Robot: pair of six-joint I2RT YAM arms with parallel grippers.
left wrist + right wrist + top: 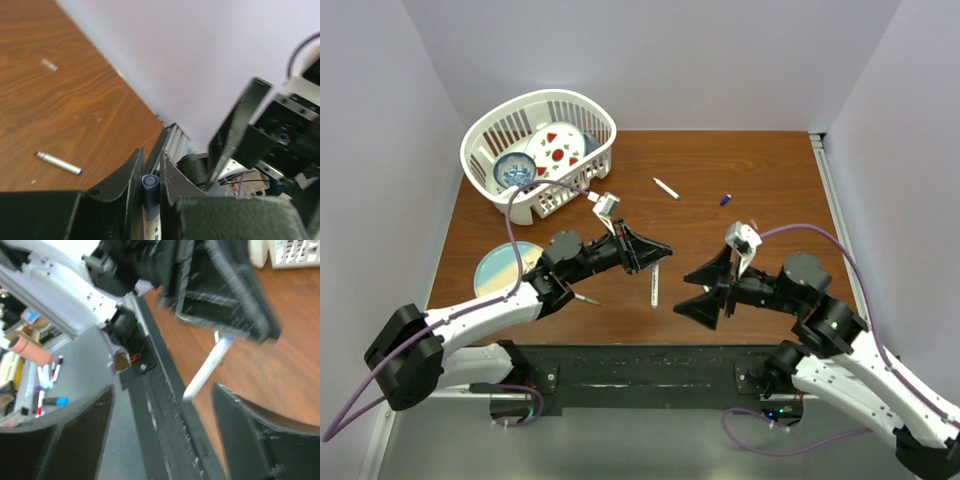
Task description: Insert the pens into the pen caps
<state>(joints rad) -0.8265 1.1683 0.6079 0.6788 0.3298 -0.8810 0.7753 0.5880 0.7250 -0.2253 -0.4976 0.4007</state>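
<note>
Left tool (655,252): narrow, clamped on a pen (655,285). Left wrist view shows a blue cap (150,186) on the pen's upper end, wedged between the two fingers, white barrel below it. From above the pen hangs down out of the tool, roughly upright, lower end well above the surface (750,165), not touching it.

Right tool (682,293): wide, nothing between the fingers. It faces the left tool, just beside the held pen and not touching it. In the right wrist view the pen's lower end sits in the gap ahead of the fingers (75,435).

Second pen (666,188) lies flat mid-surface, beyond both tools. Loose blue cap (726,199) to its right, apart from it. Third pen (586,298) lies beside the left forearm.

White basket (552,199) holding dishes stands at the far left corner. Pale blue plate (505,265) on the left, partly under the left arm.
</note>
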